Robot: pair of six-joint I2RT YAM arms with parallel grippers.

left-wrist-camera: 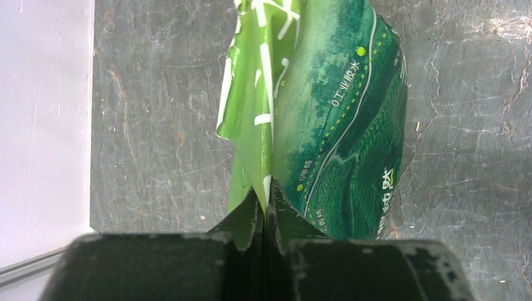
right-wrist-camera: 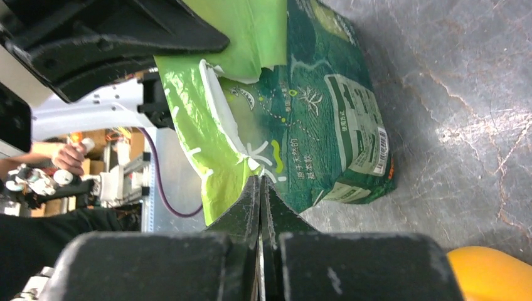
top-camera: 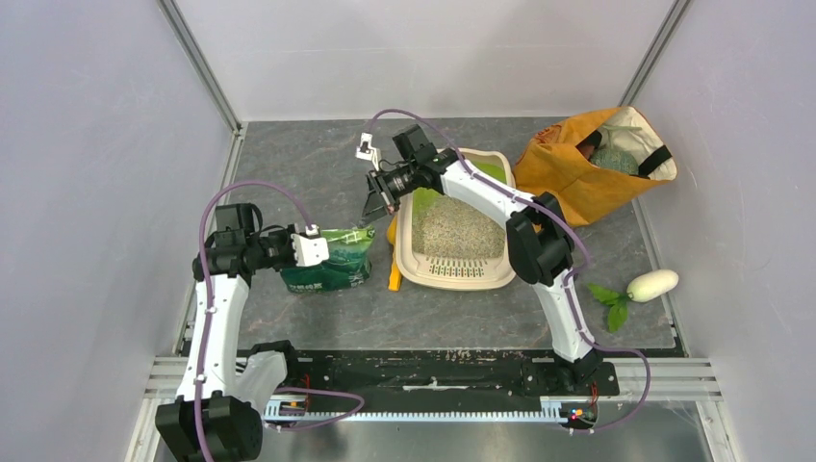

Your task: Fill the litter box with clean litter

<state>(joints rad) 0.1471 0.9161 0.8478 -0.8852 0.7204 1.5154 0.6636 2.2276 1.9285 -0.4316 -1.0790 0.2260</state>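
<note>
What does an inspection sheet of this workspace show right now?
Surface: grey marbled mat.
Job's things: litter box holds clean litter; green litter bag stands left of it.
Clutter: orange fabric bag; white radish; yellow-orange item beside the box.
Grippers: left gripper shut on green litter bag; right gripper shut, hold unclear.
Cables: purple cables along both arms.
Surroundings: white walls; person's hand beyond.

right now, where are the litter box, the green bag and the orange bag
litter box (top-camera: 457,272): top view, on the slotted grate at its near end
green bag (top-camera: 332,274): top view, on its dark printed lower body
orange bag (top-camera: 563,188): top view, on its fabric side
</note>
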